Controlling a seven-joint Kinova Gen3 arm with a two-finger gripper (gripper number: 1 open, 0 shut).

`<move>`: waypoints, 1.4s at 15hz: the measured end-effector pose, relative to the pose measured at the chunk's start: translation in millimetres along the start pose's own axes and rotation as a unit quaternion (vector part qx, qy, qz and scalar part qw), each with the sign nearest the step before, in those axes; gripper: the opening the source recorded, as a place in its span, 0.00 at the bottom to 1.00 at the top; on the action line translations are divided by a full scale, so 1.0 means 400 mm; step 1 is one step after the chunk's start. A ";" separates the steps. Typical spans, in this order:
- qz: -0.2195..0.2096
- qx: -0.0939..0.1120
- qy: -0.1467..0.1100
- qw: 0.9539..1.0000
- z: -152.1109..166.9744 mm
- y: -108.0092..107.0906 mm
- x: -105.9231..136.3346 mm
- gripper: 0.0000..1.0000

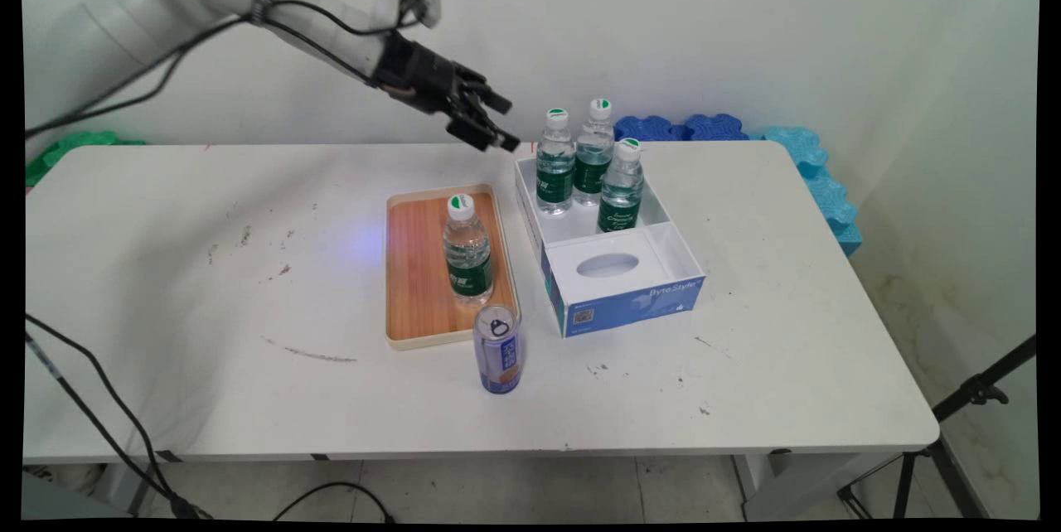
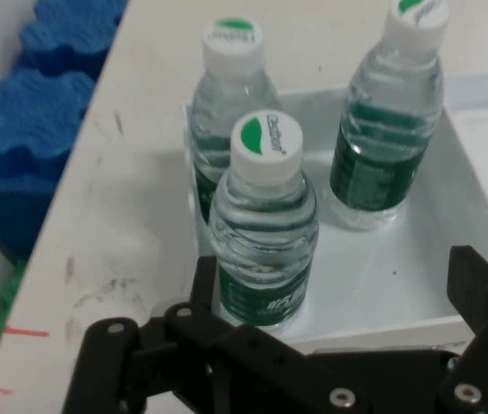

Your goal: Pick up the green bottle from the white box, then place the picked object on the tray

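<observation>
The hand [image 1: 500,123] hangs in the air in the upper middle of the frame, fingers spread and holding nothing, just left of the white box [image 1: 663,209]. Three water bottles [image 1: 555,161] stand in the box's far compartment; in the hand view the nearest bottle [image 2: 263,222] sits between the spread fingers. Left of the box a wooden tray [image 1: 414,267] carries a fourth bottle [image 1: 467,250], and a blue can [image 1: 498,350] stands on the table [image 1: 207,308] below it
</observation>
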 end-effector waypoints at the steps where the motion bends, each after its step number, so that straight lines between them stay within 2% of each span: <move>1: -0.003 -0.003 -0.005 1.000 0.032 -0.005 -0.008 1.00; 4: -0.011 -0.006 -0.017 1.000 0.119 -0.025 -0.023 1.00; 8: -0.031 -0.001 -0.021 0.999 0.208 -0.055 -0.038 1.00; 15: -0.054 -0.003 -0.019 0.998 0.279 -0.069 -0.044 1.00; 16: -0.057 -0.004 -0.017 0.998 0.286 -0.070 -0.044 0.00; 21: -0.064 -0.010 -0.013 0.998 0.300 -0.065 -0.041 0.00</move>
